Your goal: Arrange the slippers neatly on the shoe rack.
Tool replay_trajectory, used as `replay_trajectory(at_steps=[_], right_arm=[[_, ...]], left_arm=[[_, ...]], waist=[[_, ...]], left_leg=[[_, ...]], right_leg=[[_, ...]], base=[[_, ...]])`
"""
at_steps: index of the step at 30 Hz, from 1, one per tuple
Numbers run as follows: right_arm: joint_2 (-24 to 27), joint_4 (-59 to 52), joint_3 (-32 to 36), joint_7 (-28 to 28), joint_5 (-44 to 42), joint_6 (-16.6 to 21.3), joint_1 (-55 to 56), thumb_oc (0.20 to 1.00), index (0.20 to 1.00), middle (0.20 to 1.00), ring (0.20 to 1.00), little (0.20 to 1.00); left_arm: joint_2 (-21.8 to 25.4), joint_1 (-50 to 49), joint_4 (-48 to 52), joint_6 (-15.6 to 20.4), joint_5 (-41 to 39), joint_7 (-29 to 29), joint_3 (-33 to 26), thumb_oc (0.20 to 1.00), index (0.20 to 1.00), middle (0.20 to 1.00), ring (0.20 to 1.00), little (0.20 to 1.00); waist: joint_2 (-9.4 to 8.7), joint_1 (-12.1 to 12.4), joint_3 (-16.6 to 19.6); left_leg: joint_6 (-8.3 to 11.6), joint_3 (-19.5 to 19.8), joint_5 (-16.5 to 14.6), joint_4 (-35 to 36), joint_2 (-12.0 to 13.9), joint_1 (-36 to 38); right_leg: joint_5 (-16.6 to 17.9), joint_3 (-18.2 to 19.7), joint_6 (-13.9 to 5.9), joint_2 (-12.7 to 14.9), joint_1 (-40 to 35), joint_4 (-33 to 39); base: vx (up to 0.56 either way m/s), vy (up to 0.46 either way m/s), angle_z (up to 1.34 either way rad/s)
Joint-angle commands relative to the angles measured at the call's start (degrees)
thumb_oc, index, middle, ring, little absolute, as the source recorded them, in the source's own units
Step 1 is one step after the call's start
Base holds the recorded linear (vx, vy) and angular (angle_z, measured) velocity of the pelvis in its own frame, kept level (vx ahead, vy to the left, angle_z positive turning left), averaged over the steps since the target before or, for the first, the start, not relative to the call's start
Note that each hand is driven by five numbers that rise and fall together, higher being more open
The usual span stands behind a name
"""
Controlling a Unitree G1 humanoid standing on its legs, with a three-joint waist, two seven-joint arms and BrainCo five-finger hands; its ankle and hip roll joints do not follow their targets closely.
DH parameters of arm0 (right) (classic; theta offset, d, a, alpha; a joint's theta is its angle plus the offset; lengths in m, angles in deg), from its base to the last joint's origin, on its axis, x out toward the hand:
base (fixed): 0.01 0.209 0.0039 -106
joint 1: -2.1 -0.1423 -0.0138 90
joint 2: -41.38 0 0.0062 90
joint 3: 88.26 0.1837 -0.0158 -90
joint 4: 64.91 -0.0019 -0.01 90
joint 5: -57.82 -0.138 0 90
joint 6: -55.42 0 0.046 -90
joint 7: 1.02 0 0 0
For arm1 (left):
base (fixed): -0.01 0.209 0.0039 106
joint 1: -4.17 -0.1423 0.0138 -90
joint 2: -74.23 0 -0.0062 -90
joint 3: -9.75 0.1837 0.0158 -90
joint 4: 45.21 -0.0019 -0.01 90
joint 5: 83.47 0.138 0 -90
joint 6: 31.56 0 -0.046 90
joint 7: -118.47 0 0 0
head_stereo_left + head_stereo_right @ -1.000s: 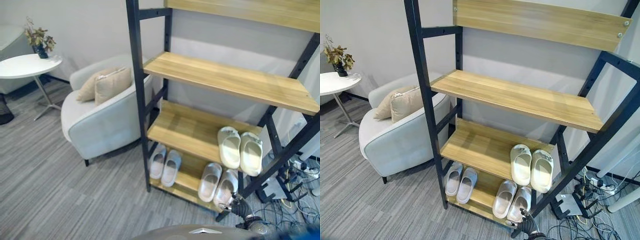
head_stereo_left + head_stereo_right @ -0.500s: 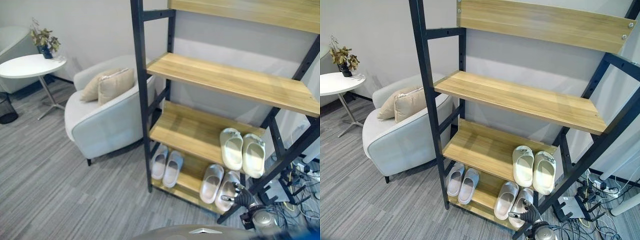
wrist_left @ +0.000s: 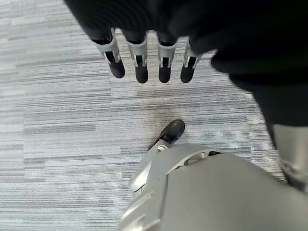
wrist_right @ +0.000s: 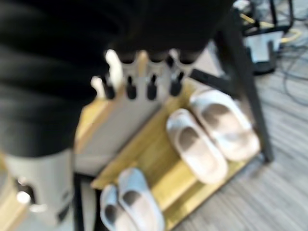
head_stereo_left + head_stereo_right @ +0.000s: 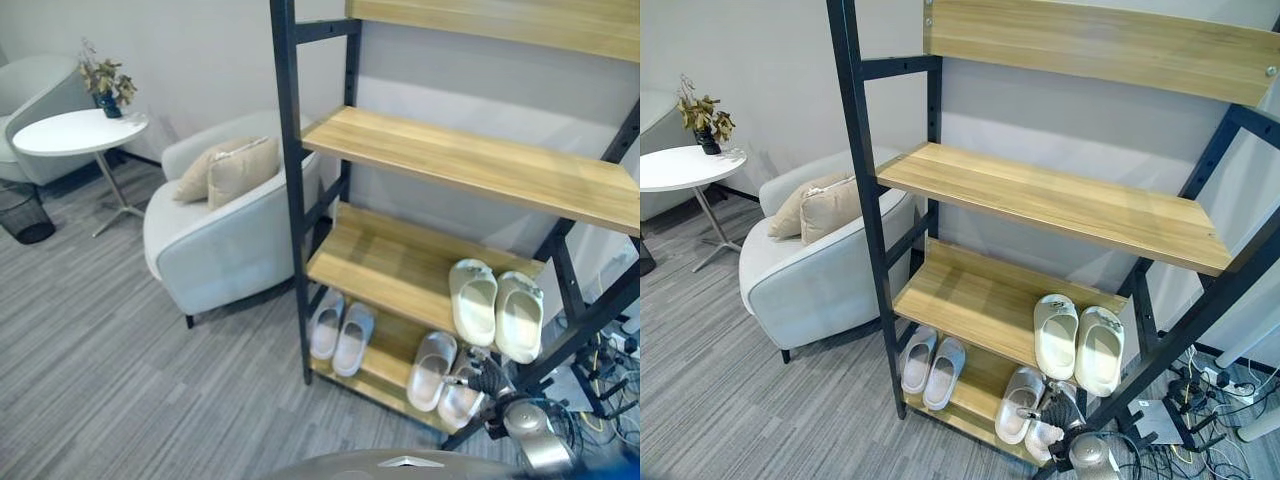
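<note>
The shoe rack (image 5: 292,200) has a black frame and wooden shelves. On its bottom shelf a grey-blue pair of slippers (image 5: 340,335) lies at the left and a beige pair (image 5: 430,368) at the right. A cream pair (image 5: 495,305) lies side by side on the shelf above. My right hand (image 5: 488,382) hovers by the right beige slipper; its fingers (image 4: 139,86) are straight and hold nothing, with the beige pair (image 4: 207,137) beyond them. My left hand (image 3: 144,65) hangs open over the carpet.
A light armchair (image 5: 215,255) with two cushions stands left of the rack. Behind it are a round white table (image 5: 75,130) with a plant and a black bin (image 5: 25,215). Cables and a power strip (image 5: 605,375) lie on the floor right of the rack.
The camera has shifted, sliding the scene right. My right hand has risen from below the rack's front edge to the right beige slipper. The slippers have not moved.
</note>
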State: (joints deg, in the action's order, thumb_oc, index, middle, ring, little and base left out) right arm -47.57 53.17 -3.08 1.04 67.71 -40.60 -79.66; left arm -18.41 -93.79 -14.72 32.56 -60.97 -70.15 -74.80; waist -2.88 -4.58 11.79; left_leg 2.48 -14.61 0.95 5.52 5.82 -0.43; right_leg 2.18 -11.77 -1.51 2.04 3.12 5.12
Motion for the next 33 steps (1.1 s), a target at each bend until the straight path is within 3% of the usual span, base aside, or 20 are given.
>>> replay_trajectory(at_steps=[1, 10, 17, 33], right_arm=[[2.4, 0.4, 4.0, -0.8, 0.8, 2.0, -4.4, 1.0, 1.0, 1.0, 1.0, 1.0], [3.1, -0.2, 7.8, -0.6, -0.1, 1.5, -4.8, 1.0, 1.0, 1.0, 1.0, 1.0], [3.1, 0.0, 9.3, 0.3, -0.4, 0.8, -5.5, 1.0, 1.0, 1.0, 1.0, 1.0], [3.3, 4.7, 10.8, -3.6, -1.0, 2.4, -8.7, 1.0, 1.0, 1.0, 1.0, 1.0]], left_arm=[[0.0, -0.5, 4.6, -4.9, 4.5, -4.8, -2.5, 1.0, 1.0, 1.0, 1.0, 1.0], [1.5, -5.9, 21.5, -11.7, 11.4, -14.6, -6.8, 1.0, 1.0, 1.0, 1.0, 1.0], [2.0, -6.7, 23.9, -13.3, 13.0, -16.0, -8.1, 1.0, 1.0, 1.0, 1.0, 1.0], [1.5, -5.5, 21.7, -11.5, 10.9, -14.0, -8.5, 1.0, 1.0, 1.0, 1.0, 1.0]], waist=[[0.32, 1.7, -1.5], [0.31, 2.3, -1.6], [0.15, 2.5, -1.7], [0.34, 3.0, -1.9]], left_leg=[[-1.68, 3.5, -1.0, -0.5, -0.5, -0.3], [-1.59, 4.1, -0.6, -0.5, -0.7, -1.2], [-1.66, 4.5, -0.5, -0.5, -0.9, -1.7], [-1.8, 5.4, -0.2, -0.5, -1.3, -2.9]], right_leg=[[-1.0, -0.6, -2.24, 0.1, 1.3, -3.3], [-1.1, -1.2, -2.18, 0.1, 1.6, -3.3], [-1.0, -1.5, -2.17, 0.2, 1.7, -3.0], [-0.6, -2.0, -2.21, 0.4, 1.8, -2.2]], base=[[0.0, 0.0, 0.0], [0.01, -0.013, 0.05], [0.01, -0.008, 0.03], [0.0, -0.003, 0.03]])
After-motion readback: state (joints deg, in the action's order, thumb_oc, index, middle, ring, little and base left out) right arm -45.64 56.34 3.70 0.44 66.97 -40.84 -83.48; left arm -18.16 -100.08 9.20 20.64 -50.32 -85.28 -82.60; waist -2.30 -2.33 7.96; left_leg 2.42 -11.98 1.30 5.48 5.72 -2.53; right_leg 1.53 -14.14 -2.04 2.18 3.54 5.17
